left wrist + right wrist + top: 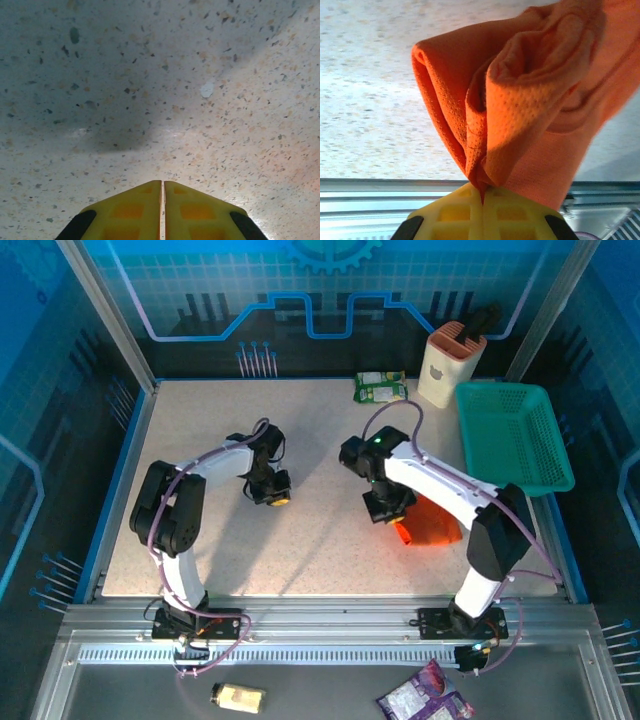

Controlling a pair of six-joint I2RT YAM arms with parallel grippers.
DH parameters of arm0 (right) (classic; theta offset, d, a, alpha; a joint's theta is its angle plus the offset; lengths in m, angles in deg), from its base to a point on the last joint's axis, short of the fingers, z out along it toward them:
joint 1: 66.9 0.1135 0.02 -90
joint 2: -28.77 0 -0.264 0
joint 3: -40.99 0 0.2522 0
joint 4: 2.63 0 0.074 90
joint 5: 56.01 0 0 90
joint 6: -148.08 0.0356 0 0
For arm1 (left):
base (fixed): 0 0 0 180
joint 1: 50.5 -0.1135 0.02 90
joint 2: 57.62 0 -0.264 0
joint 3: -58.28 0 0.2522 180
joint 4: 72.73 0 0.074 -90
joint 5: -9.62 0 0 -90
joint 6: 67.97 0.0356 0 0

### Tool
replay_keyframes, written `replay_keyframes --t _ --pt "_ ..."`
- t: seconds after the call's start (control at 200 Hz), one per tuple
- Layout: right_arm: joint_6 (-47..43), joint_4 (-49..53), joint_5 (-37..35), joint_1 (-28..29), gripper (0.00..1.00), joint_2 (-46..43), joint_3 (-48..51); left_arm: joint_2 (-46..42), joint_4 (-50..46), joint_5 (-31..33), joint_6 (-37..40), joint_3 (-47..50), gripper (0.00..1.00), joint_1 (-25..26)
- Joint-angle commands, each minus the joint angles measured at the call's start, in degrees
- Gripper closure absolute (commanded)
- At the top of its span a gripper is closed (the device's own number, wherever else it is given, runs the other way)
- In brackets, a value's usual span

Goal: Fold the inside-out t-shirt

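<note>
Your right tool [482,192] is clamped on the inside-out t-shirt [530,125]. In the right wrist view, a pinched fold of orange cloth runs straight into the seam between the yellow fingers at the bottom centre. The rest of the garment bunches upward and to the right, into the upper right corner.

In the top view the shirt [437,527] sits at centre right, just right of and below that tool [387,510]. It is partly hidden under the right arm's white link.

Your left tool [272,495] is at centre left of the top view, well apart from the shirt. In the left wrist view its yellow fingers [127,212] are pressed together with only a hairline slit and nothing between them, over bare surface.

The surface [300,550] is a pale speckled slab with a blue edge. A teal mesh basket [512,435] lies at its upper right. Just left of the basket stands a cream holder [445,368] with something dark sticking out of it, and further left is a green packet [381,388]. An aluminium rail [330,625] runs along the bottom, with a purple packet [425,702] and a small yellowish object [238,698] below it. Blue panelled walls with a gear motif close the back.

The shirt is bright orange with a fine pitted weave, rolled into soft, thick folds. You can see no print on it.
</note>
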Motion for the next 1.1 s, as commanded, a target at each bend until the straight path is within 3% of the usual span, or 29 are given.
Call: replay_keyframes --t 0.0,0.365,0.6,0.7,0.785,0.956,1.096 --pt "6.1 -9.6 8.5 2.7 1.00 2.9 1.7 -2.8 0.6 -0.6 -0.6 2.0 0.89 -1.1" --pt "13.3 -37.9 22.3 8.0 1.00 17.3 0.3 -6.6 1.7 -0.4 -0.3 5.9 0.89 -2.6" --pt "15.0 -46.0 27.1 8.3 1.00 26.6 -7.8 -10.1 0.3 0.5 -0.4 6.8 0.89 -2.7" --pt "15.4 -50.2 31.7 8.3 0.94 28.6 -10.1 -12.0 -0.8 1.1 -0.5 6.6 0.89 -2.7" --pt "14.7 -53.6 36.3 7.8 0.79 28.3 -11.2 -13.2 -2.0 1.2 -0.5 5.9 0.87 -2.7" --pt "15.0 -59.3 40.5 5.4 0.59 20.4 -5.8 -15.1 -3.2 -0.4 -0.9 4.6 0.86 -2.6" --pt "15.0 -62.2 41.2 2.3 0.56 10.7 2.7 -15.6 -2.7 -2.4 -2.0 3.2 0.86 -1.3"
